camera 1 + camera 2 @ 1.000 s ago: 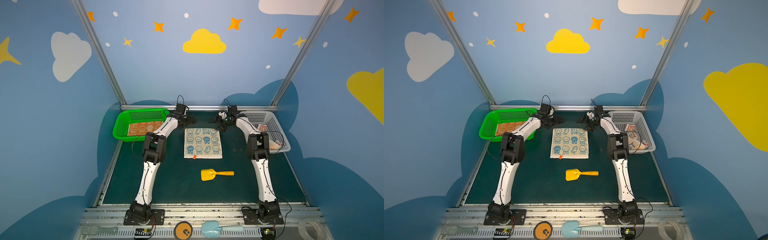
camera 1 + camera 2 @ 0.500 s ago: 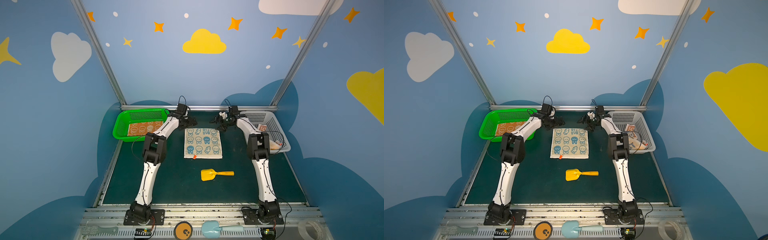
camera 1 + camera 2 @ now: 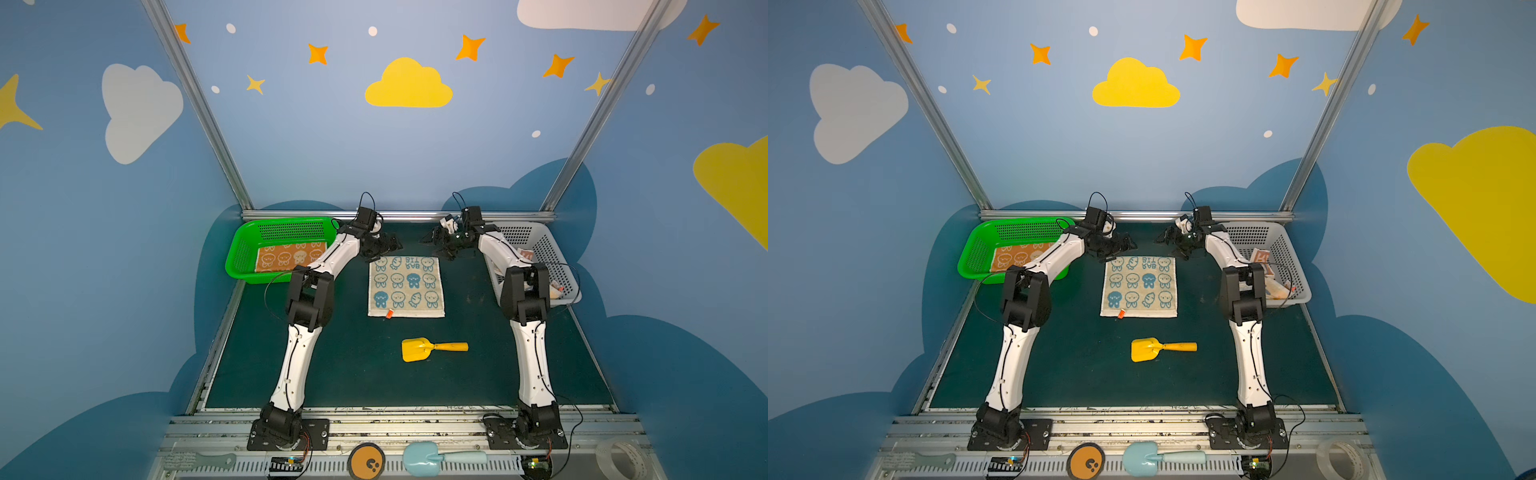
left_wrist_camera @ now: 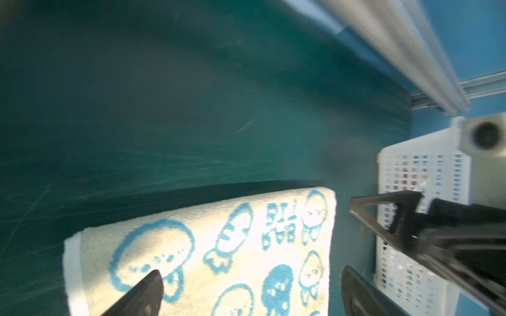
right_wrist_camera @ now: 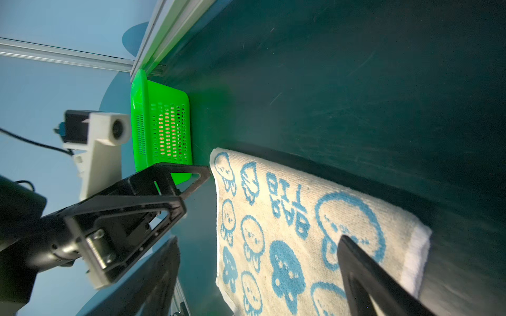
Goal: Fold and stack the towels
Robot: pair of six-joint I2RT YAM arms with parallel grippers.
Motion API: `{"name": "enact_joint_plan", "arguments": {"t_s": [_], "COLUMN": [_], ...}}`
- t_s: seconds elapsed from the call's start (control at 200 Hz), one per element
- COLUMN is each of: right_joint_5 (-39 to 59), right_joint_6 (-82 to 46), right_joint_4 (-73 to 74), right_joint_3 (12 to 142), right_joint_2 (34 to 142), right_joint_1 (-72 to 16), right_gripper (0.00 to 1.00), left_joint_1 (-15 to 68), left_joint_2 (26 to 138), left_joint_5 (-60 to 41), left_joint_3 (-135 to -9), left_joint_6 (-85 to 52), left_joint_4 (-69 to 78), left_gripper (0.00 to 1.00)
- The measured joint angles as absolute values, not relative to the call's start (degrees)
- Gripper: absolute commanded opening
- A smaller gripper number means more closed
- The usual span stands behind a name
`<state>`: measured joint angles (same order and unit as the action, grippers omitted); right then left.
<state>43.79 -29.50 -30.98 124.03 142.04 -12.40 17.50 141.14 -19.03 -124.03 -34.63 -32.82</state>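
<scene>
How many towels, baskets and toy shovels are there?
Towels: 3 (orange towel, blue-faced towel, lettered towel)
Baskets: 2 (green basket, white basket)
Shovels: 2 (yellow shovel, light blue shovel)
Total: 7

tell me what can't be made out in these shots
- Lettered towel in the grey basket: top views, mostly behind the right arm.
- Orange towel in the green basket: near edge behind basket wall and left arm.
- Left wrist view: mat blurred.

Blue walls painted with clouds and stars enclose a dark green tabletop.
</scene>
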Motion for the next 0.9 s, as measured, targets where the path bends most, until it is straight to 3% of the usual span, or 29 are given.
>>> {"name": "enact_joint_plan", "arguments": {"t_s": [0.616,0.901], "right_joint_5": [43.44,31.33], "right_joint_6": [-25.45,-17.26], "right_joint_4": [-36.45,-40.56], "right_joint_3": [129.21,127.87], "right_joint_2": [147.87,141.53], "right_joint_1": [-11.33,-11.49], "right_gripper": [0.89,0.88], "left_joint_1": [13.96,16.73], "left_joint_2": [144.31,139.92], "left_joint_5": [-20.12,-16.71], "left_joint_3": [-126.76,-128.77], "left_joint_6": [-33.12,-24.71], "left_joint_4": [-34.46,-37.65], "left_gripper": [0.99,0.99]}}
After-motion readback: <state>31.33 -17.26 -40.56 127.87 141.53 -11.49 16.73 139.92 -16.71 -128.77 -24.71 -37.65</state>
